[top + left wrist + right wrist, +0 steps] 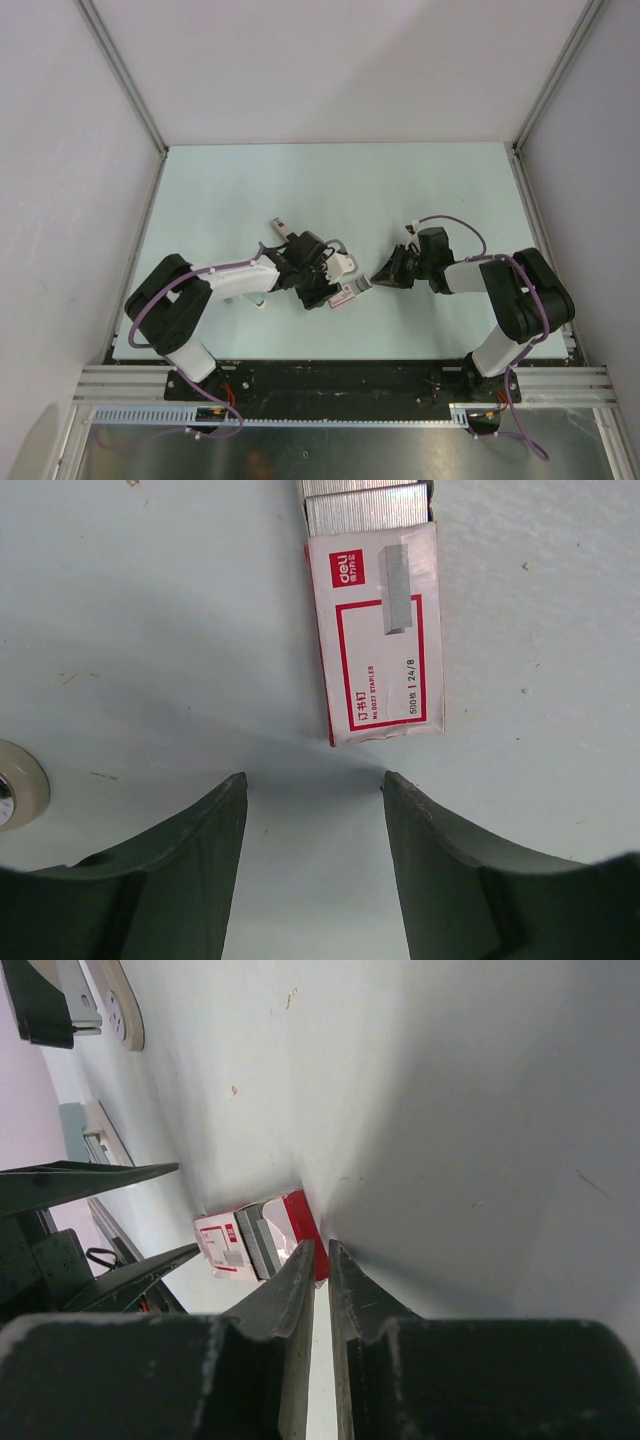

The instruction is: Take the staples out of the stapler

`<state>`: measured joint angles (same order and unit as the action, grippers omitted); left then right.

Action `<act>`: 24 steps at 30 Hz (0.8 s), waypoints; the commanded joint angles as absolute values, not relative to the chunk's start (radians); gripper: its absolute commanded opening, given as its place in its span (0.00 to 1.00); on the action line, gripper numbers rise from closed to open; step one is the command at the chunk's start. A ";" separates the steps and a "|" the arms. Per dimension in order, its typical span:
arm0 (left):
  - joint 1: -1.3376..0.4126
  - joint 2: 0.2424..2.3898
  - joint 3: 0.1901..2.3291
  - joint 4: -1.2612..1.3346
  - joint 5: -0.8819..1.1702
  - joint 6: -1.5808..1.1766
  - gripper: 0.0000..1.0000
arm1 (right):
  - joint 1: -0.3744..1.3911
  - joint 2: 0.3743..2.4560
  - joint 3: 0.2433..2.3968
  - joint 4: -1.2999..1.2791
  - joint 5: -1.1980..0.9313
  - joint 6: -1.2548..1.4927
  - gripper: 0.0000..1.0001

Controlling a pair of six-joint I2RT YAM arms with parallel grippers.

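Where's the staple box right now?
In the top view, the staple box lies on the table between the open left gripper and the right gripper, near centre.

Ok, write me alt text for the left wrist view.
A red-and-white staple box lies flat on the pale table, grey staples poking from its far open end. The left gripper, open, shows two dark fingers at the bottom, just short of the box.

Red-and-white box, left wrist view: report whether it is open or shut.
Open: the flat red-and-white cardboard box has its far end open, with grey metal staple strips sticking out.
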<state>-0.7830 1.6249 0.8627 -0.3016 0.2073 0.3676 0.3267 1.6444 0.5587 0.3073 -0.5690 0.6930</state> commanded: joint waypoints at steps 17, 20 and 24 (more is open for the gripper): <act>-0.799 1.675 0.905 -0.302 0.207 0.407 0.62 | 0.337 1.662 0.543 0.384 -0.594 0.723 0.18; -0.799 1.675 0.906 -0.302 0.208 0.405 0.62 | 0.349 1.664 0.543 0.388 -0.588 0.722 0.17; -0.799 1.676 0.907 -0.302 0.206 0.405 0.62 | 0.363 1.667 0.543 0.385 -0.576 0.718 0.16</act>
